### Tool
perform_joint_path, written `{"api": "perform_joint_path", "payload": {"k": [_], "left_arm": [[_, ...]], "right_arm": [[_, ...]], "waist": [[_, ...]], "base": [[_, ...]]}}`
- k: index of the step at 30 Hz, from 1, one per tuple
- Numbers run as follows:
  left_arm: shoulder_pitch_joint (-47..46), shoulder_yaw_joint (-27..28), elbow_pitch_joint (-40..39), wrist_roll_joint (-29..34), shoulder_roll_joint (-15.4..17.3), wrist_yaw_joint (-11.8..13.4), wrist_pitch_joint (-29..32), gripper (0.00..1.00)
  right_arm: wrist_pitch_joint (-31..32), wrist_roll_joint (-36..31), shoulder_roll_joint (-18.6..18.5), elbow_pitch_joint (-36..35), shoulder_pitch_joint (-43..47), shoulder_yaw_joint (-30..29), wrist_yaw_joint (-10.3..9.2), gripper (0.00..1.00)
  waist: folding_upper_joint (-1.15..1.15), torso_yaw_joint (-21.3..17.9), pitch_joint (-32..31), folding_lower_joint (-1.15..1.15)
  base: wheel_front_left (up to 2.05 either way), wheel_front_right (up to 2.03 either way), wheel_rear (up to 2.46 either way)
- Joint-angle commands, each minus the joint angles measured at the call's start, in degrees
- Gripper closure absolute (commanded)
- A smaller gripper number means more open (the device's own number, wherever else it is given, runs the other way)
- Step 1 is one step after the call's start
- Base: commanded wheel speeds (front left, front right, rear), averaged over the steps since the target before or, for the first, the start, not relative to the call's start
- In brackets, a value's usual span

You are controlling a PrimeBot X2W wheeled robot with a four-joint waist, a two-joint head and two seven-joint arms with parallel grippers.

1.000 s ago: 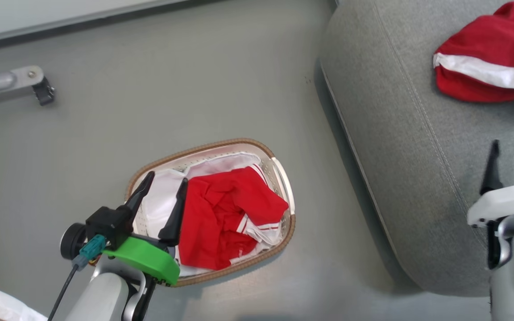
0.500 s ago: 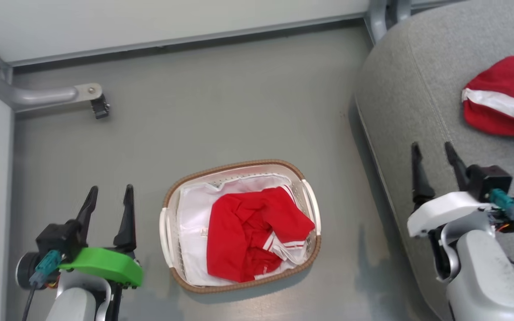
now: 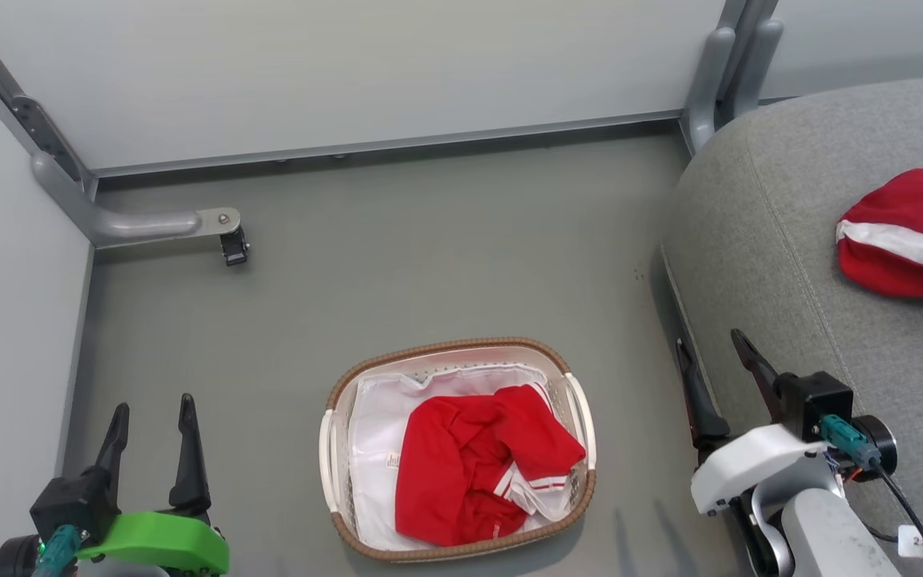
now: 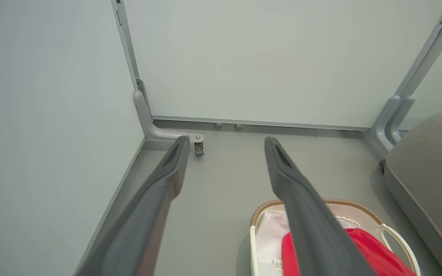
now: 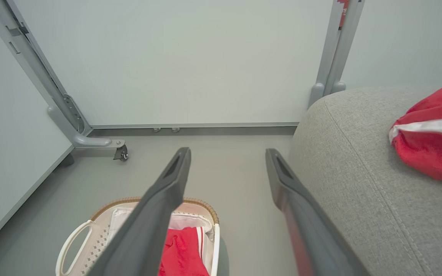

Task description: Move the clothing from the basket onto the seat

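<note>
Lower centre of the frame, red clothing (image 3: 469, 473) lies crumpled in the basket (image 3: 445, 346), left gripper (image 3: 153, 405) lower left, right gripper (image 3: 708, 338) lower right, both wide apart and empty, another red garment (image 3: 902, 240) on the seat (image 3: 790, 264) upper right.

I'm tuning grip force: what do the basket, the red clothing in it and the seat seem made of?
The basket looks like matte cream plastic, its wall perforated, with a brown woven-looking rim. The clothing seems soft, thin fabric: it crumples into folds. The seat looks like grey woven upholstery: coarse weave, stitched seams.
</note>
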Motion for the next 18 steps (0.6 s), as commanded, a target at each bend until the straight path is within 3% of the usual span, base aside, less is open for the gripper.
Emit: {"api": "perform_joint_path", "payload": {"k": [1, 10, 18], "left_arm": [[1.5, 0.6, -0.8, 0.7, -0.5, -0.2, -0.1, 0.00], [5.3, -0.3, -2.1, 0.8, -1.8, -0.2, -0.1, 0.00], [4.0, -2.8, -0.7, -0.3, -1.0, -0.2, -0.1, 0.00]], "right_arm": [[-0.1, -0.5, -0.3, -0.5, 1.5, -0.1, -0.06, 0.00], [-0.1, -0.6, -0.3, -2.2, 5.9, 0.2, -0.06, 0.00], [-0.1, -0.3, -0.3, -2.0, 4.6, 1.1, -0.06, 0.00]], "waist": [[0.00, 0.6, -1.5, 0.00], [0.00, 0.9, -3.2, 0.00], [0.00, -0.2, -1.9, 0.00]], "base": [[0.00, 0.00, 0.00], [0.00, 0.00, 0.00], [0.00, 0.00, 0.00]]}}
